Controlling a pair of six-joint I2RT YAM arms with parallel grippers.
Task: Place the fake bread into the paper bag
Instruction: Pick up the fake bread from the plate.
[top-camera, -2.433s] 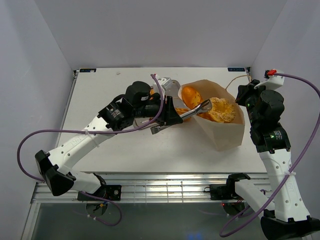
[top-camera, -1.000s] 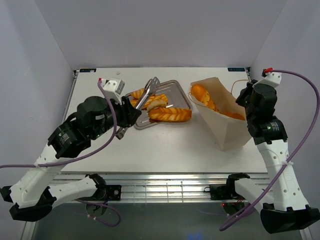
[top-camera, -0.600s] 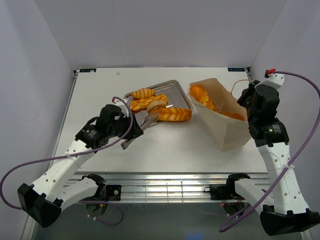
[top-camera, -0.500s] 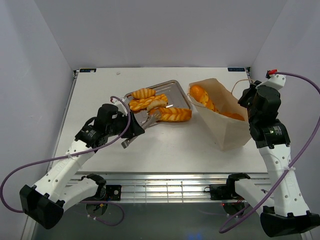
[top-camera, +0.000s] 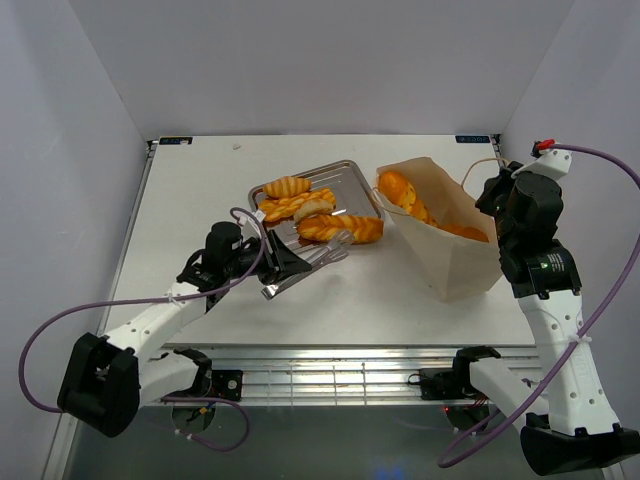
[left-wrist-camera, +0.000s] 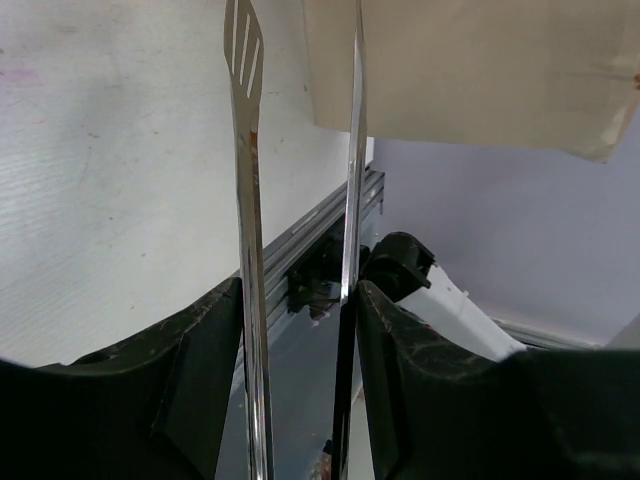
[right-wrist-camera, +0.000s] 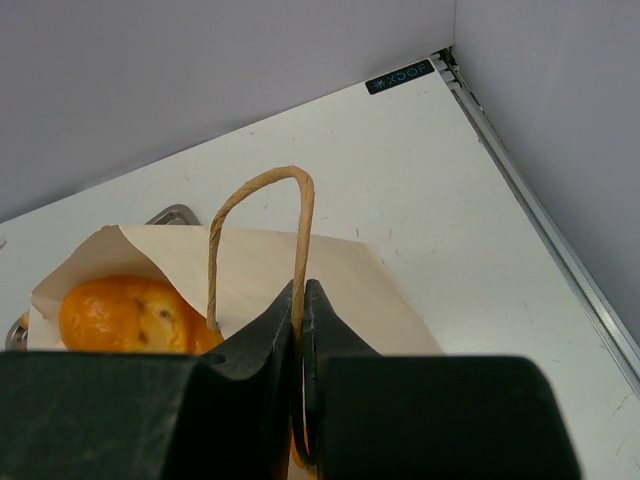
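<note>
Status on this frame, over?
Left end effector part open on tongs, tongs empty. Right end effector shut on handle of paper bag. Some fake bread bagged, rest on tray. Nothing blocking bag mouth.

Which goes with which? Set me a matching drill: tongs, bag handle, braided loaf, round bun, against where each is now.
1 tongs
2 bag handle
3 braided loaf
4 round bun

A inside the paper bag
B on the tray
C held in the left gripper
D pinched by the right gripper

Pairs: 1-C, 2-D, 3-B, 4-A
</note>
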